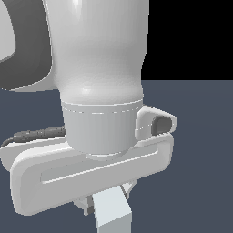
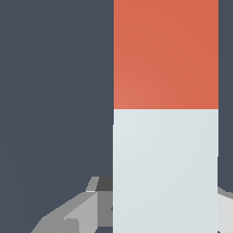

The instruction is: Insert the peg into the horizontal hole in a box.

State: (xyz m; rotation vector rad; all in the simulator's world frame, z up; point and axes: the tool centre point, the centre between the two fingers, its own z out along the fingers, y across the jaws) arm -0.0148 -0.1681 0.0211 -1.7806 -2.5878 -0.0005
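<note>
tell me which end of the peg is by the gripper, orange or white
The white end: in the wrist view the peg's white half runs down to the gripper, while its orange half extends away from it.

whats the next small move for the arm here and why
Probably a small lift and reorient to bring the box into sight. The peg fills the wrist view, white part nearest the end effector, orange end beyond it. Neither view shows the box or its hole, so pushing forward now would be blind.

Both views sit very close, sharing the peg (image 2: 165, 136).
</note>
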